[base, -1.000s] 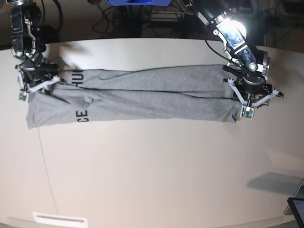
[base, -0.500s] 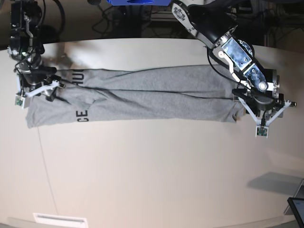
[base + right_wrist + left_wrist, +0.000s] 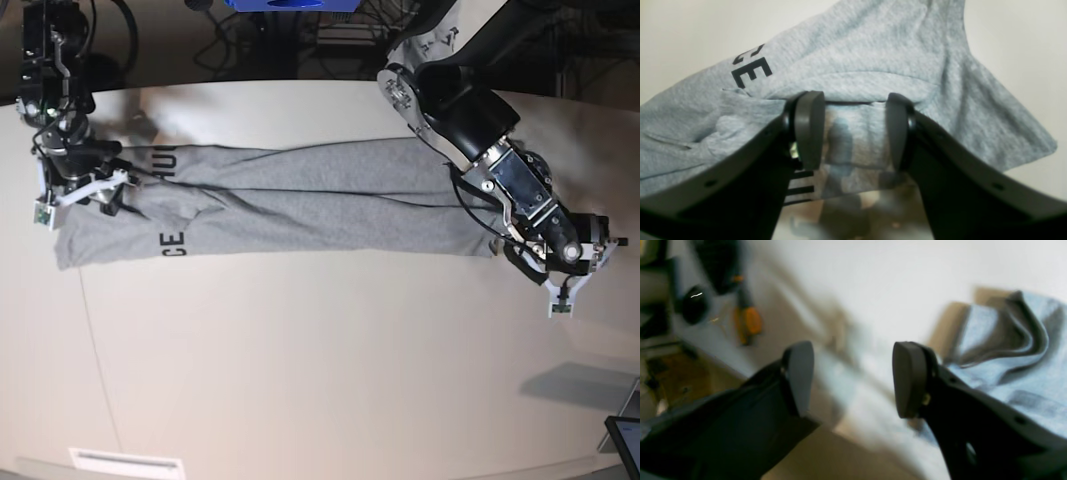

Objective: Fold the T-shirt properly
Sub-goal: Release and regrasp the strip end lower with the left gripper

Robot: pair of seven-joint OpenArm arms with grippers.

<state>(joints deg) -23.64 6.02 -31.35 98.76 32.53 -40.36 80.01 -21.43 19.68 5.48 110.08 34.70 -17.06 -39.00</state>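
Table [image 3: 320, 380]: we've got the pale top carrying everything.
T-shirt [image 3: 300, 200]: folded into a long grey band across the table, lettering at the right arm's end.
Left arm [image 3: 480, 140]: we see it stretched past the shirt's end; left gripper [image 3: 853, 380] released, jaws wide, nothing between.
Right gripper [image 3: 855, 130]: poised over the lettered end, jaws parted above a fold, not clenched.

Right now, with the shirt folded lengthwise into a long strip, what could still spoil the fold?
The right gripper hovers above the T-shirt with its jaws apart; lifting away should not snag or drag that end. The left gripper is open off the other end, where the cloth lies bunched, so the next fold may come out uneven.
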